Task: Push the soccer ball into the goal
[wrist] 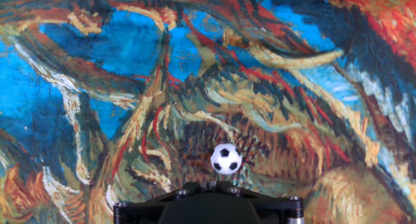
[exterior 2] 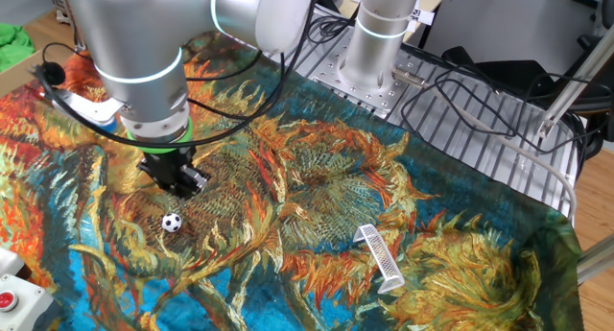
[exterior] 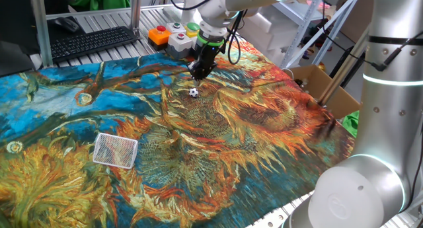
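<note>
Lining up behind the soccer ball, claw pinched together; next needs a straight shove toward the goal.

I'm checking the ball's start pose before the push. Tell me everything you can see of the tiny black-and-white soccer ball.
The tiny white soccer ball with black patches looks smooth, hard and glossy. It rests on the painted sunflower-pattern cloth, just ahead of the shut black gripper and apart from it as far as the fixed views show. The white mesh goal stands well away.
</note>
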Available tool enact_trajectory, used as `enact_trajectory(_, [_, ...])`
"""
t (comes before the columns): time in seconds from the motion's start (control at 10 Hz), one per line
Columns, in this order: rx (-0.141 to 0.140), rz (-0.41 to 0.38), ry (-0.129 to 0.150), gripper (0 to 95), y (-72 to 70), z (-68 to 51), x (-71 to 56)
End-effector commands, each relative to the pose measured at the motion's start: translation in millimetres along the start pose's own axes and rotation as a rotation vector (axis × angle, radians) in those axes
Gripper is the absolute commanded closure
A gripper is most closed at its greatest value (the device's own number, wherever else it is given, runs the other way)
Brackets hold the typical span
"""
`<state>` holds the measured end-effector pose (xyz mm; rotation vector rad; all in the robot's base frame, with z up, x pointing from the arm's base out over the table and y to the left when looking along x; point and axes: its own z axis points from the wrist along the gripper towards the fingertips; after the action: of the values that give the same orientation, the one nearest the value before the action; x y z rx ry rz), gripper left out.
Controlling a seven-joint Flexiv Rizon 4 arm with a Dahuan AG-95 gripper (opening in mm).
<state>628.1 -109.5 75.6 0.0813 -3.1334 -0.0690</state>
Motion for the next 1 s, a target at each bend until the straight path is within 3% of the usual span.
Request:
enact_trajectory(0.1, [0.005, 0.017, 0.020, 95.0, -0.4, -0.2, 0.4])
enact_trajectory(0.5, [0.005, 0.006, 0.038, 95.0, -0.4, -0.2, 0.4])
enact_trajectory(0.7, [0.002, -0.006, 0.038, 95.0, -13.2, 2.9, -6.2])
enact_trajectory(1.0, [0.006, -0.024, 0.036, 95.0, -27.1, 17.8, -23.1])
